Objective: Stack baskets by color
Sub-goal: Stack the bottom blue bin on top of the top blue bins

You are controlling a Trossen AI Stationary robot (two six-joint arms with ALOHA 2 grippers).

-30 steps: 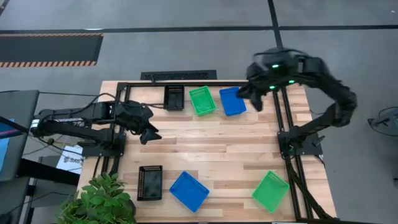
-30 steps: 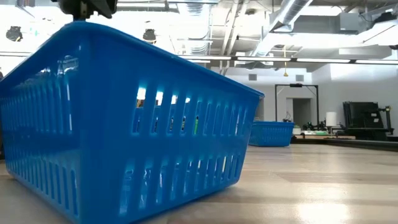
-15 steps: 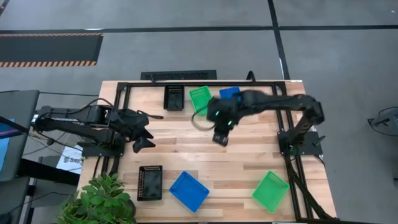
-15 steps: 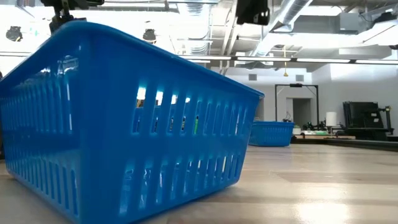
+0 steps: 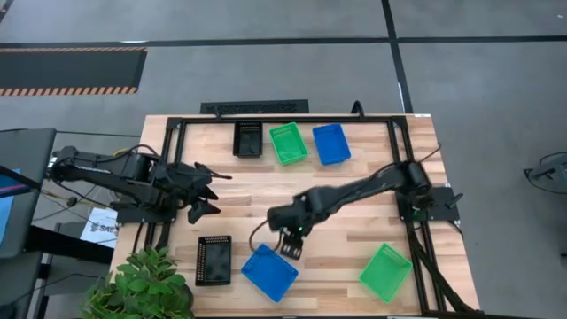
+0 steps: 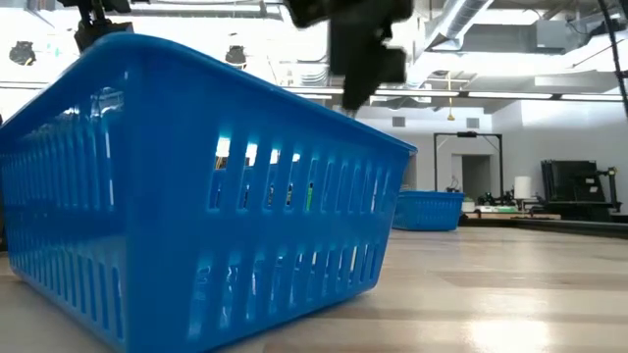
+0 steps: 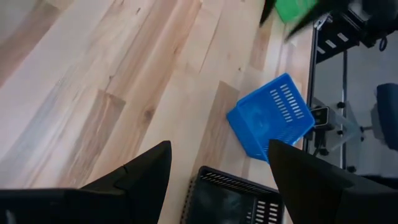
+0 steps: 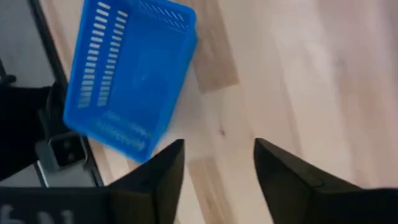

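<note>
Six baskets stand on their bottoms on the wooden table. Along the far edge are a black basket [image 5: 247, 139], a green basket [image 5: 288, 143] and a blue basket [image 5: 330, 143]. Along the near edge are a black basket [image 5: 213, 260], a blue basket [image 5: 269, 272] [image 8: 127, 81] [image 6: 196, 196] and a green basket [image 5: 385, 272]. My right gripper [image 5: 291, 246] [image 8: 217, 168] [image 6: 363, 59] hangs open, pointing down, well above the table beside the near blue basket's far side. At the table's left, above bare wood, my left gripper [image 5: 202, 202] [image 7: 217, 168] is open with nothing between its fingers.
A dark metal frame [image 5: 399, 151] runs along the table's far edge and both sides. A potted plant [image 5: 146, 283] stands off the near left corner. Bare wood lies across the table's middle [image 5: 292, 190].
My right gripper has swept from above the far blue basket across the table toward the near edge and down, tipping more steeply downward, and now hangs by the near blue basket. My left gripper has swung a little toward the near left. No basket has moved.
</note>
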